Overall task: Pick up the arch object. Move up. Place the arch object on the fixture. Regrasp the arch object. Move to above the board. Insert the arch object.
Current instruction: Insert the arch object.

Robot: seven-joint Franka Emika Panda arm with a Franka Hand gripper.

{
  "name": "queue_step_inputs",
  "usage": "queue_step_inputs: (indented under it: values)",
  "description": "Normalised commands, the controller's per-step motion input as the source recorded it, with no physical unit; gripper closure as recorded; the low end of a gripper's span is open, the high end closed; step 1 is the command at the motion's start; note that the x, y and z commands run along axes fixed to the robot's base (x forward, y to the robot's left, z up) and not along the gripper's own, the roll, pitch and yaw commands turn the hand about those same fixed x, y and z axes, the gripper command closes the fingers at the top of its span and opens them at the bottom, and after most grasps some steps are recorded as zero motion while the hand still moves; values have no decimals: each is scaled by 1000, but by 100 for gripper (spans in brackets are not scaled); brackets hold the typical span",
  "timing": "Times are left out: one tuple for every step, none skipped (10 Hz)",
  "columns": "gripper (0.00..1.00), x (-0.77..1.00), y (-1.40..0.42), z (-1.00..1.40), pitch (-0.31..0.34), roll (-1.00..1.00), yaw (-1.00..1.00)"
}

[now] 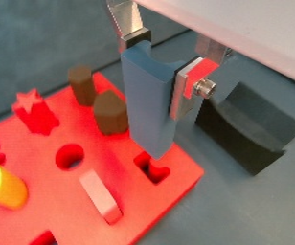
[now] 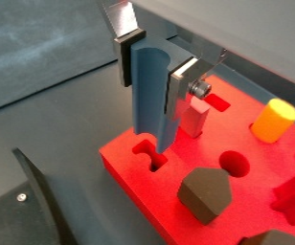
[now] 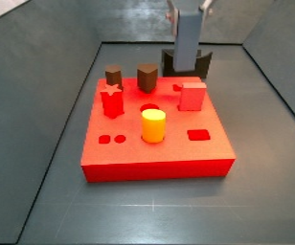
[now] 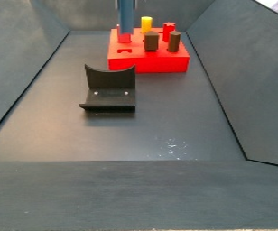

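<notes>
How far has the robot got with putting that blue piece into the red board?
Nearly finished. The picking up and carrying look done: the hand grips the blue-grey arch piece upright over the red board, away from the dark fixture. Its lower end is still above the arch-shaped hole. Left: lowering it in and letting go.

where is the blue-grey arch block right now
The blue-grey arch block hangs upright, clamped in the gripper, its lower end still above the arch-shaped cut-out near the red board's edge, on the side facing the dark fixture.
</notes>
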Motion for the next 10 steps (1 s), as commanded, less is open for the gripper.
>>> queue_step_inputs:
  values:
    - [100,29,-51,-334,-39,21,-129]
    - [100,163,-46,-354,-9,34,-183]
    - [100,91,0,-380,0,126,-223]
    - [100,180,0,-349,60,123,-220]
    - [100,209,0,-389,41,147,-43]
    - [100,189,0,-331,30,97,0]
    - [100,180,0,-271,20,19,0]
    - [100,57,0,-303,0,47,0]
    - [100,0,0,-311,3,61,9]
    - [100,-23,0,-369,9,141,20]
